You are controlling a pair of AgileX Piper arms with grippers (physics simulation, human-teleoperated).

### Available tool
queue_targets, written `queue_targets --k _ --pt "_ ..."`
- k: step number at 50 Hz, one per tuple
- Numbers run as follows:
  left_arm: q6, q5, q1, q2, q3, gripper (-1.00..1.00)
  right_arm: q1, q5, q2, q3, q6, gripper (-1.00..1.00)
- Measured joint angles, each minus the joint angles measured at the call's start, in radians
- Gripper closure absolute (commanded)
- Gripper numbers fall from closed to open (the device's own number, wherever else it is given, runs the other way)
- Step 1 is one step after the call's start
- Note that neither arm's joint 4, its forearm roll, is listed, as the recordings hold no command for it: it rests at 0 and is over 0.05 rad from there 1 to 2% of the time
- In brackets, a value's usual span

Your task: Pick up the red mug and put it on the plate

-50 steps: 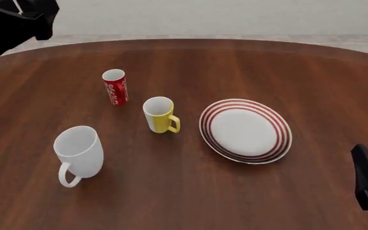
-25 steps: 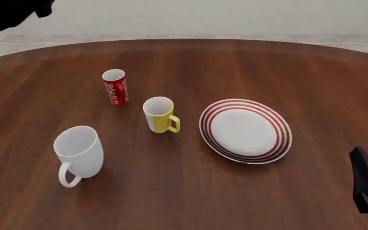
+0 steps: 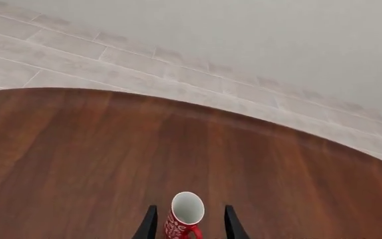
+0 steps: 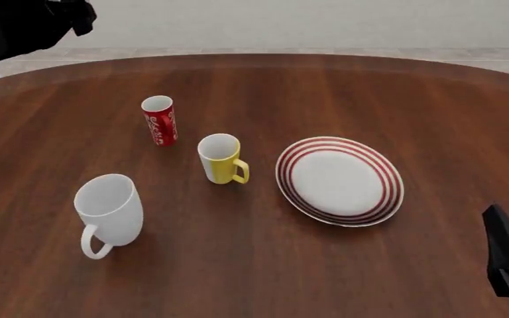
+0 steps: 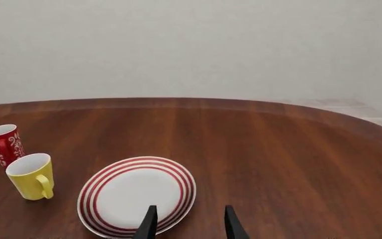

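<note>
The table (image 4: 343, 93) looks like dark reddish-brown wood with straight grain and a smooth, faintly satin finish. The red mug (image 4: 159, 120), yellow mug (image 4: 220, 159), white mug (image 4: 109, 211) and plate (image 4: 339, 180) look like smooth glazed ceramic, softly shiny. The fingers (image 3: 149, 225) are matt black. At 12 o'clock, pale matt floor tiles (image 3: 78, 59).
</note>
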Motion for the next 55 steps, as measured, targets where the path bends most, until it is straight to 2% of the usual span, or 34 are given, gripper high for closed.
queue_targets --k 19,31,55 --pt "-0.028 0.016 -0.036 0.088 -0.058 -1.0 0.0 0.014 -0.017 -0.002 0.0 -1.0" --pt "-0.039 -0.048 -0.026 0.156 -0.02 -1.0 -0.002 0.015 -0.021 -0.001 0.008 -1.0" --pt "-0.052 -0.053 -0.022 0.258 -0.046 -1.0 -0.006 0.015 -0.016 -0.005 0.017 -1.0"
